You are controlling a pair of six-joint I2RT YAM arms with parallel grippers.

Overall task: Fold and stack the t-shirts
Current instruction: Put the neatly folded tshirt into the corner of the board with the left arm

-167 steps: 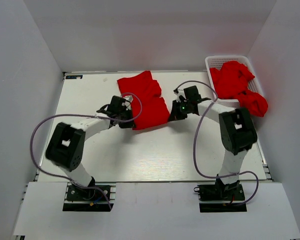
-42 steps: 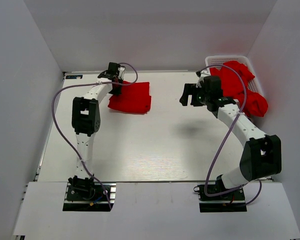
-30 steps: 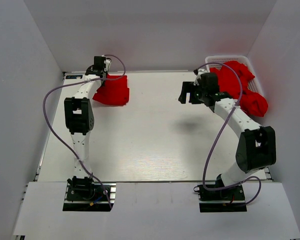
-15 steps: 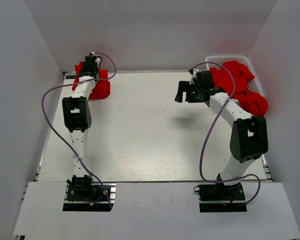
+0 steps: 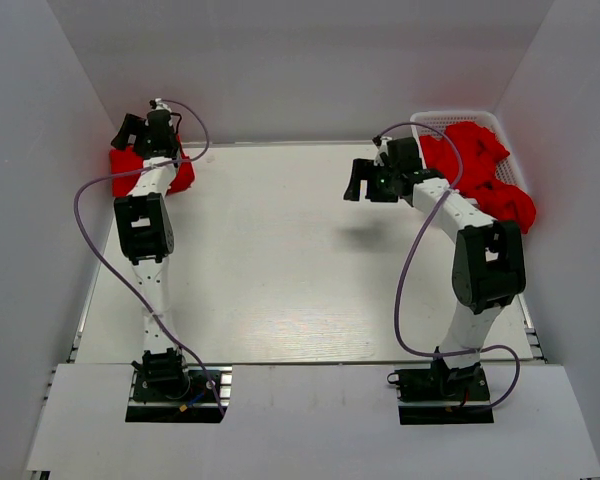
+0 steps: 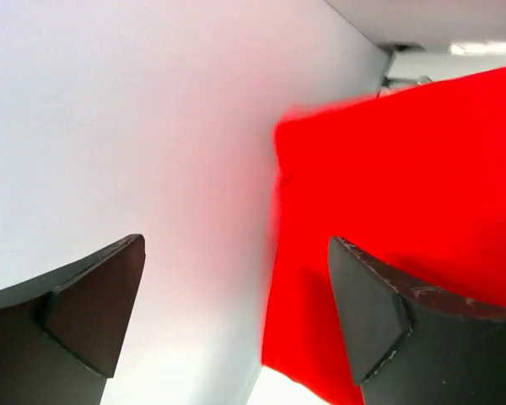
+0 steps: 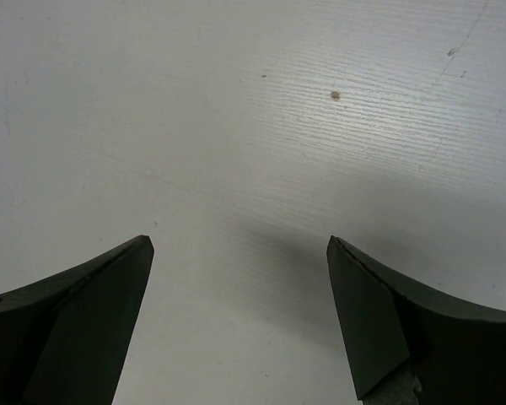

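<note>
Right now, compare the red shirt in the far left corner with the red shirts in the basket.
The corner shirt is one compact bundle against the left wall; the basket shirts are a loose crumpled heap. The corner shirt is partly hidden by the left arm; the basket shirts spill over the white basket's rim. Both are plain bright red cloth.

Single red t-shirt lying as compact bundle at far left corner of worktop, pressing against left wall, partly hidden. Left wrist view showing its cloth plain, smooth, bright. Other red t-shirts sitting crumpled in heap inside white basket at far right, one spilling over near rim.
</note>
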